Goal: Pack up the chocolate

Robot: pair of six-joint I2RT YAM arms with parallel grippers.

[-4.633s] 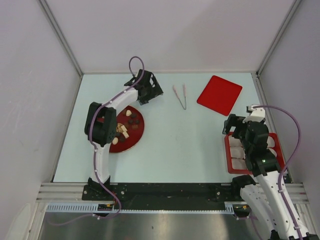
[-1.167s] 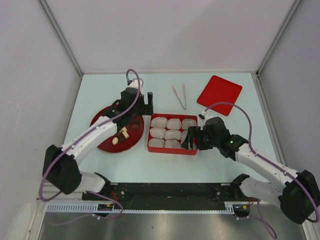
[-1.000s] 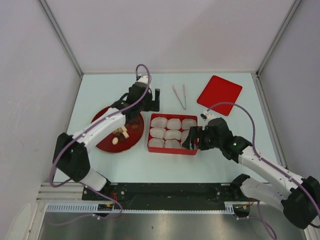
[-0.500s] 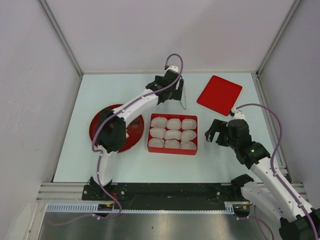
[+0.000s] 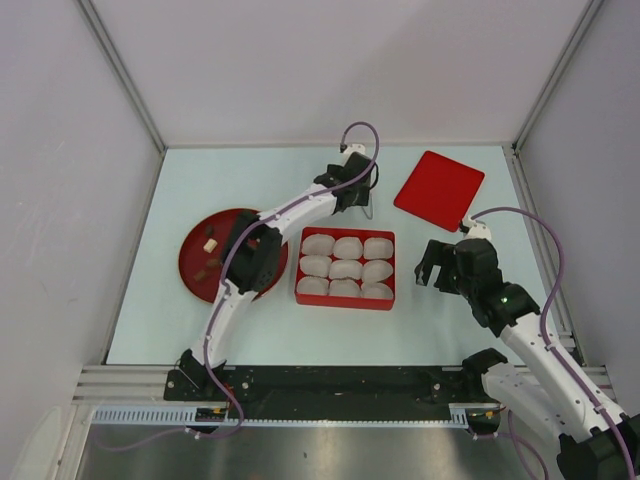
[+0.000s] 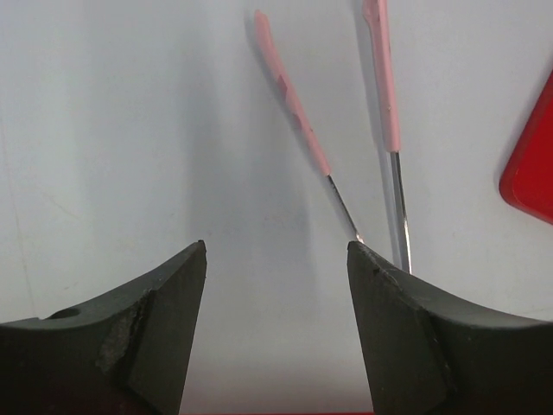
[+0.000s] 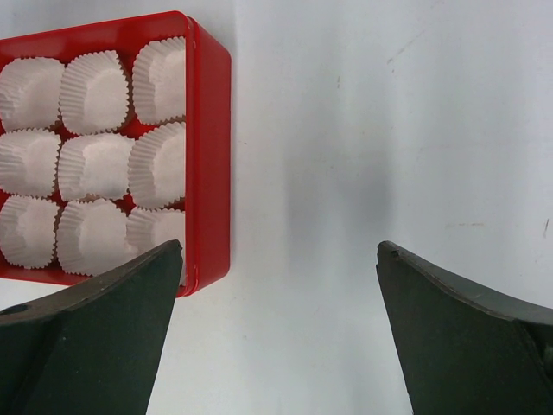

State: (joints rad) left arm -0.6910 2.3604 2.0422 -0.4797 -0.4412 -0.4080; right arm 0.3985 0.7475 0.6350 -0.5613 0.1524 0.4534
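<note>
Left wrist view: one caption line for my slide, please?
Left arm's open jaws near the tips of thin pink-handled metal tongs on a pale table, flat red lid at right.

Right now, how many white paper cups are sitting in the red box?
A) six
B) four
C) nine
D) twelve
C: the top view shows the red box filled with white paper cups in three rows of three, which makes nine.
</note>
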